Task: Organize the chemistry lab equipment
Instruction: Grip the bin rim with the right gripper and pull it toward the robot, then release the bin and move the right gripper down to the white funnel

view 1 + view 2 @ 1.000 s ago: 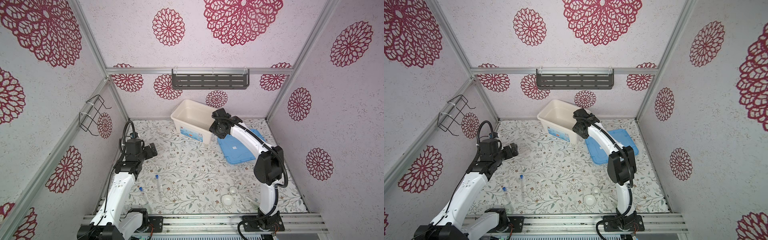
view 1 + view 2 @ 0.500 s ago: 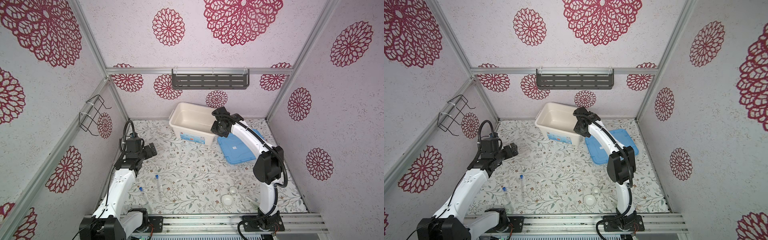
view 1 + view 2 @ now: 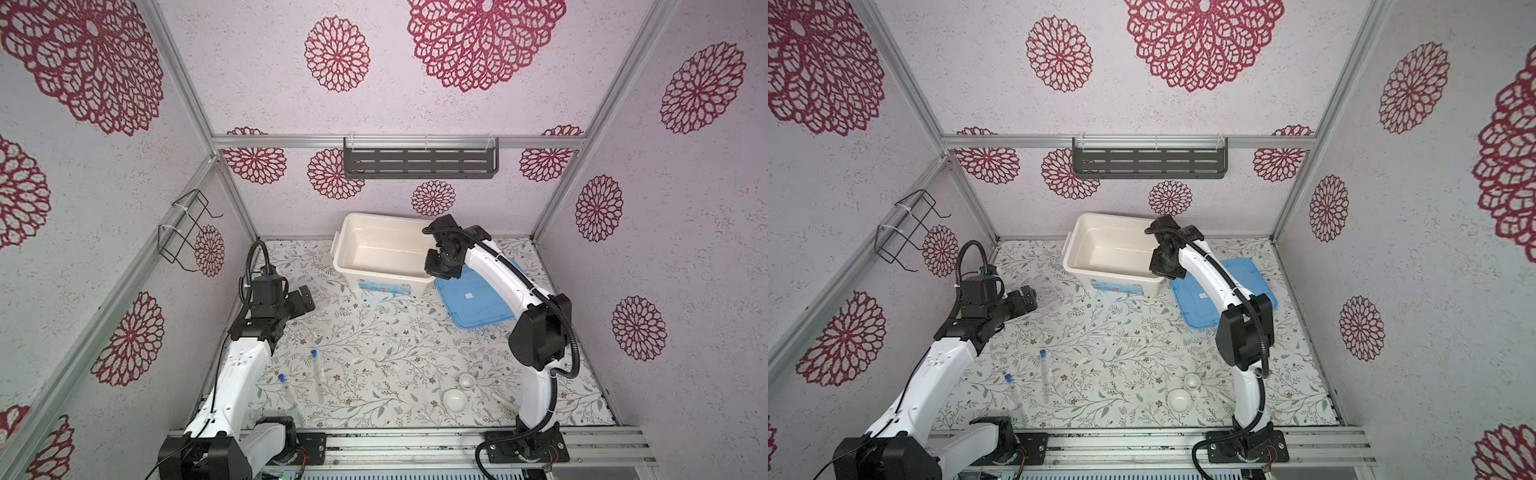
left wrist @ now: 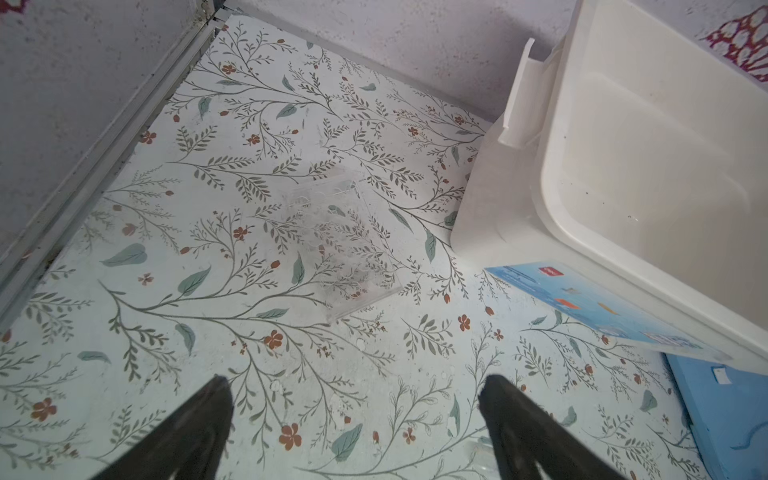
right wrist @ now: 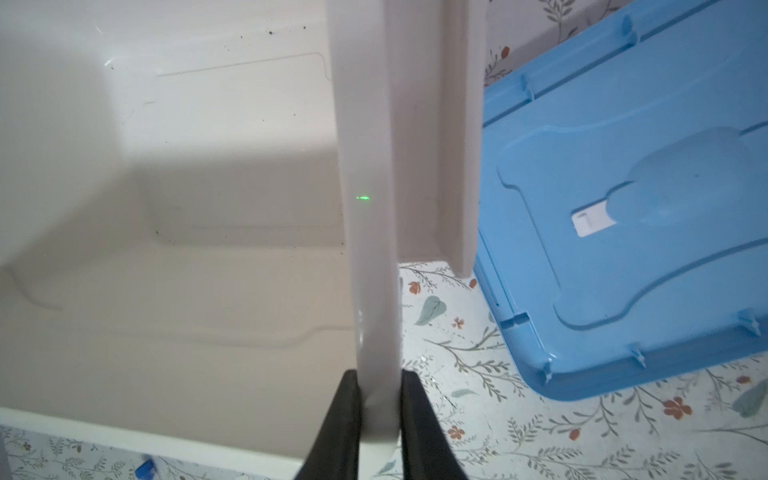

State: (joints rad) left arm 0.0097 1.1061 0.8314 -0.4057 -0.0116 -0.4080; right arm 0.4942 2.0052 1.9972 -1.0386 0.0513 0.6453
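Pinches the rim of the white bin (image 5: 370,208) in the right gripper (image 5: 376,386). Holds the left gripper (image 4: 353,382) spread wide near a faint, see-through tube rack (image 4: 336,245).

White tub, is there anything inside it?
The white tub holds no equipment: just bare floor with dark specks. The right gripper, shut on its side wall, covers one corner in both top views; the right wrist view shows it bare.
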